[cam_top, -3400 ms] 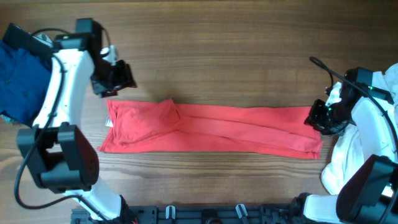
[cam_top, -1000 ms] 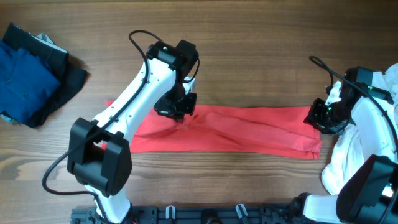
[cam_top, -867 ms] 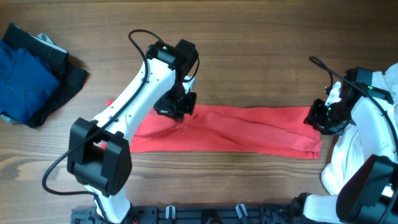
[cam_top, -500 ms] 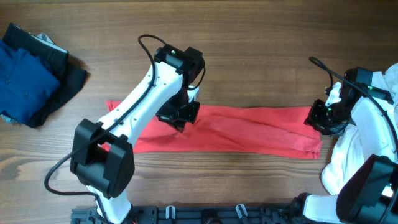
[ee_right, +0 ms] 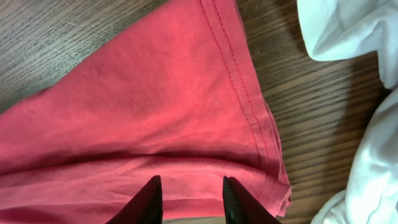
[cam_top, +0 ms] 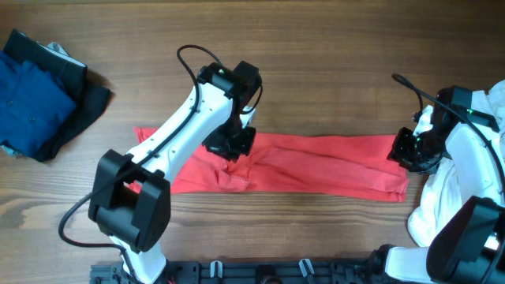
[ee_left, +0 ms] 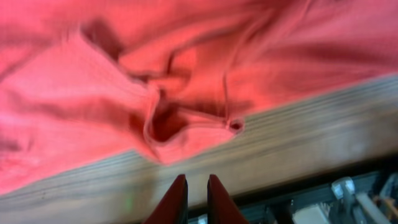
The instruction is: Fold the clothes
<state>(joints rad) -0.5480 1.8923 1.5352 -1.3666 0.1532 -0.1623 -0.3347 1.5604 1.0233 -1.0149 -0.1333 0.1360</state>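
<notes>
The clothes are a red T-shirt (cam_top: 316, 162) lying as a long band across the wooden table. Its left part is folded over and bunched below my left gripper (cam_top: 237, 150). In the left wrist view the crumpled fold of the shirt (ee_left: 186, 74) lies on the wood beyond my left gripper (ee_left: 197, 186), whose red fingers stand a sliver apart with nothing between them. My right gripper (cam_top: 406, 150) sits at the shirt's right end. In the right wrist view its black fingers are spread over the hemmed edge of the shirt (ee_right: 155, 106), at my right gripper (ee_right: 189, 193).
A pile of dark blue clothing (cam_top: 35, 95) lies at the far left of the table. White cloth (cam_top: 450, 189) is heaped at the right edge beside the right arm, and it shows in the right wrist view as white cloth (ee_right: 348, 31). The table's front rail runs along the bottom.
My left arm carried the shirt's left end rightward over the band, then its jaws parted slightly and the cloth dropped in a bunch. The right arm has not moved.
</notes>
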